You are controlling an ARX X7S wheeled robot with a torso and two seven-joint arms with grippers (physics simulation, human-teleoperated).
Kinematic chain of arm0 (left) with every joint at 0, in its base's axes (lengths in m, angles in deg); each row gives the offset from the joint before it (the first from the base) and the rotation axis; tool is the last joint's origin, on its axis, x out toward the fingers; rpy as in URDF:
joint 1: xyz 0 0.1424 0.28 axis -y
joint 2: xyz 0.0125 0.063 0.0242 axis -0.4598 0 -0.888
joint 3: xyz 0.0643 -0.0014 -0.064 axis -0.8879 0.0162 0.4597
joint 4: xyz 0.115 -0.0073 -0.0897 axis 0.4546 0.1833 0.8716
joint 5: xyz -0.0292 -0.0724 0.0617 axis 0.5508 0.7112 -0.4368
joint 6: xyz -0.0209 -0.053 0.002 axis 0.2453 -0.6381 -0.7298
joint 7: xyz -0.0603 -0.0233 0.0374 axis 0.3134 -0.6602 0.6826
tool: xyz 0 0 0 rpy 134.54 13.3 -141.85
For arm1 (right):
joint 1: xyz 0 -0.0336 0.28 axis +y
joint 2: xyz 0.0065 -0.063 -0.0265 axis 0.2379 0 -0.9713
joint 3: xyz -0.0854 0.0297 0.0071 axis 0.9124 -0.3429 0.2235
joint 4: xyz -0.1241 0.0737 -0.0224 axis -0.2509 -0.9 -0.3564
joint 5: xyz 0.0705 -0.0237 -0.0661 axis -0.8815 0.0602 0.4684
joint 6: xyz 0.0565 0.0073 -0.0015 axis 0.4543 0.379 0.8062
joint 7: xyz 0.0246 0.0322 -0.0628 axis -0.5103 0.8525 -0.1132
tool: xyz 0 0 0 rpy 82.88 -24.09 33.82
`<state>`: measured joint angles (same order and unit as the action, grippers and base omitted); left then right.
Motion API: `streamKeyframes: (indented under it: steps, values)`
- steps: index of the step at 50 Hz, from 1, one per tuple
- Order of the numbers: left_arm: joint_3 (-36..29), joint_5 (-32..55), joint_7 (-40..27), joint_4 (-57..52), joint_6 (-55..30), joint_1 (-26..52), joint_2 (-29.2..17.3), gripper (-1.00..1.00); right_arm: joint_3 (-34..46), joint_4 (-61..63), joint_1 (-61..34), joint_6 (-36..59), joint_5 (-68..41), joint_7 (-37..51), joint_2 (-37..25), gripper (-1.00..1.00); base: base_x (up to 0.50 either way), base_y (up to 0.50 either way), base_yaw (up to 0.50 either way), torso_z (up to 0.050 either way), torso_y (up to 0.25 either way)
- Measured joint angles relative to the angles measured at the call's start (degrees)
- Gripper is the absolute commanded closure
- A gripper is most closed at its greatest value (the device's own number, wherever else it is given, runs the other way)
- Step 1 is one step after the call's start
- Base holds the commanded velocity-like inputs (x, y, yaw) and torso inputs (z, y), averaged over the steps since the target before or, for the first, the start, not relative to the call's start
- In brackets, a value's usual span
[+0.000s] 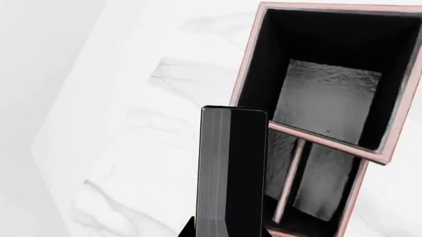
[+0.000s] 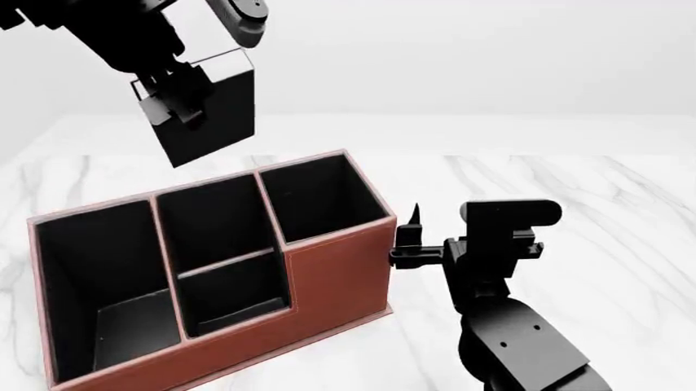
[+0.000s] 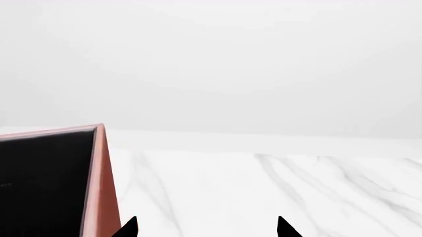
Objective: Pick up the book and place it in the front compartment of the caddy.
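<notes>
While the left gripper (image 2: 179, 98) clenches the book (image 2: 207, 114) in the air at ten o'clock, tilted above the caddy (image 2: 326, 269), no writing shows on its black cover. At four o'clock the right gripper (image 2: 411, 236), fingertips spread, hovers just beside the caddy's right wall above the marble table (image 2: 609, 204).

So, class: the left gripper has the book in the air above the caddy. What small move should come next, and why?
Probably bring the left gripper toward the robot. It holds the book aloft above the caddy's far edge, and the small front compartment lies nearer, so lowering now would likely miss it.
</notes>
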<state>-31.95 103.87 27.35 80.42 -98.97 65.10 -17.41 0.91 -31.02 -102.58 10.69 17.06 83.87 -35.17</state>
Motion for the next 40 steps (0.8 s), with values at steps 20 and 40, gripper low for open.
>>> streamKeyframes:
  steps: [20,40]
  values:
    - [-0.9,0.2,2.0,-2.6,-2.3,-1.0,-0.1,1.00,0.0,-0.4,-0.3,-0.1,-0.5,0.4,-0.1,-1.00,0.00,0.00,0.00,0.001,0.001]
    - [-4.3,-4.2,2.9,-8.7,2.6,-1.4,-2.7,1.00,0.2,-1.2,-0.3,-0.6,-0.7,0.6,-0.2,-1.00,0.00,0.00,0.00,0.000,0.001]
